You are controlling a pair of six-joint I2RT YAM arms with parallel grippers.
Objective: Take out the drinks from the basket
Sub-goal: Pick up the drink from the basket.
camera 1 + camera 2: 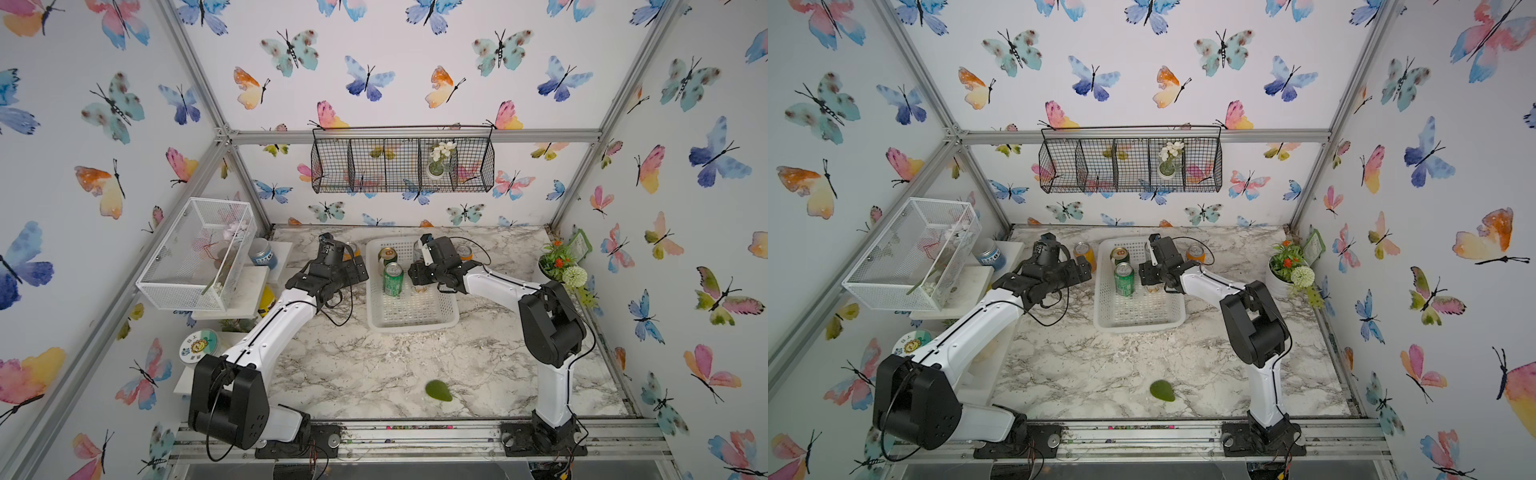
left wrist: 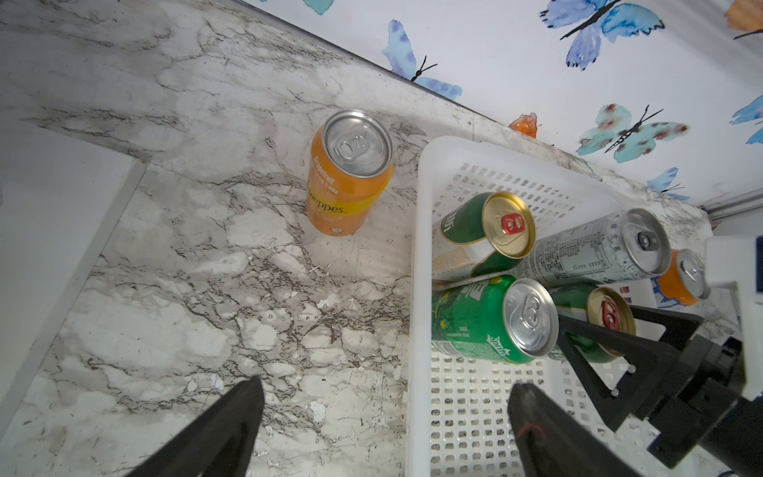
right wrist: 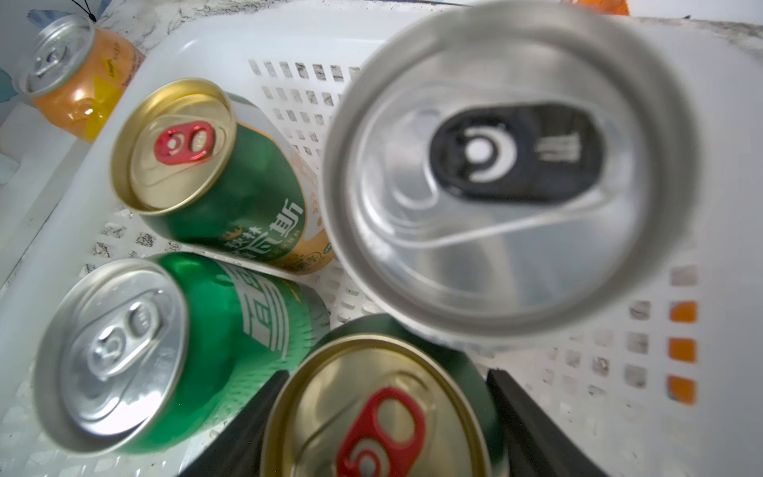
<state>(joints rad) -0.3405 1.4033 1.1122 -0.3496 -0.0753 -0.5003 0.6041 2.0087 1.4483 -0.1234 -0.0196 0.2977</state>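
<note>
Basket [image 1: 415, 309] crowded at far end, near end free. Left gripper [image 2: 386, 384] apart; right gripper [image 3: 388, 375] straddled gold-topped can [image 3: 380, 413], clamp unclear.

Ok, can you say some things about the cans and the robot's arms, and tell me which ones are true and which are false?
1. The two orange cans stand on the table, outside the basket. True.
2. The silver can is outside the basket too. False: it is in the basket.
3. The right jaws sit on either side of a gold-topped can. True.
4. The left jaws hold a can. False: they are open and empty, above the table beside the basket.
5. The green can stands upright in the basket. True.
</note>
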